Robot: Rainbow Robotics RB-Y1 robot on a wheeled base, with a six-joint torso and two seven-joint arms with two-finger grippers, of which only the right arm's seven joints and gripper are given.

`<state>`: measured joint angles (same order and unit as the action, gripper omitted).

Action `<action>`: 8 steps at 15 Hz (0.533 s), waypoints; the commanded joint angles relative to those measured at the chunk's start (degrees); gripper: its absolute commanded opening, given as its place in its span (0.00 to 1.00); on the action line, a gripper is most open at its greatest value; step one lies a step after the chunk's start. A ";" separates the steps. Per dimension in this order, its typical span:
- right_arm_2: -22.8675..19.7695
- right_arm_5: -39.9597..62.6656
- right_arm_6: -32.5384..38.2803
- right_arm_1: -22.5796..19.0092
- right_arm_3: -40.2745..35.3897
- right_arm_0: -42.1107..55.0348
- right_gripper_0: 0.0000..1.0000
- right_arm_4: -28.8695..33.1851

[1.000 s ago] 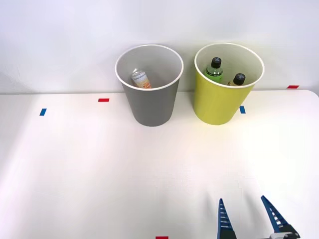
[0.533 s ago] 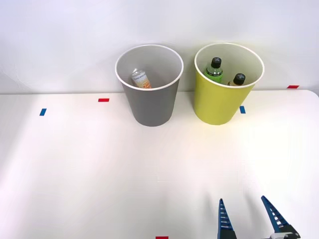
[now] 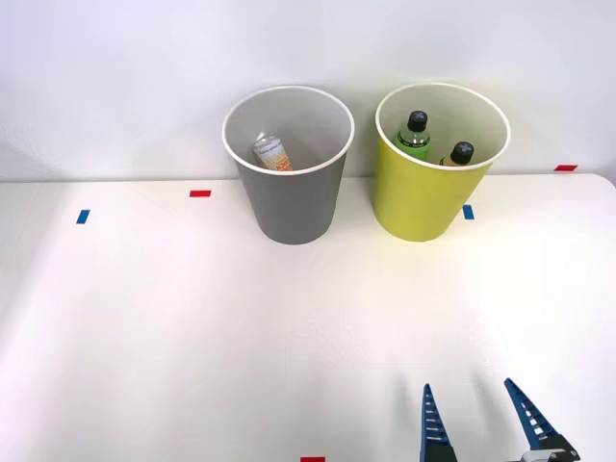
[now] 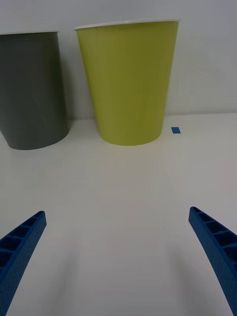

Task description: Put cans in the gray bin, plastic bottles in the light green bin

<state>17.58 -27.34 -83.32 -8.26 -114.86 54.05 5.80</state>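
The gray bin [image 3: 292,197] stands at the back of the white table, and an orange and white can [image 3: 272,153] lies inside it. To its right stands the light green bin [image 3: 423,197], holding two black-capped plastic bottles: a green one [image 3: 415,135] and a yellowish one [image 3: 460,154]. My right gripper [image 3: 470,404] hovers low at the table's front right, far from both bins, open with nothing between its blue fingers. In the right wrist view the light green bin [image 4: 129,81] and the gray bin [image 4: 30,89] stand ahead of the open gripper [image 4: 117,228].
Small tape marks dot the table: red [image 3: 199,193], blue [image 3: 83,217], blue [image 3: 468,212] beside the green bin, red [image 3: 565,167] at the far right and red [image 3: 313,459] at the front edge. A white wall rises behind the bins.
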 commanded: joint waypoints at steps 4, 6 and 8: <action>-0.01 0.00 0.00 0.00 -0.01 0.00 1.00 0.00; -0.01 0.00 0.00 0.00 -0.01 0.00 1.00 0.00; -0.01 0.00 0.00 0.00 -0.01 0.00 1.00 0.00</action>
<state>17.58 -27.34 -83.32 -8.26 -114.87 54.05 5.80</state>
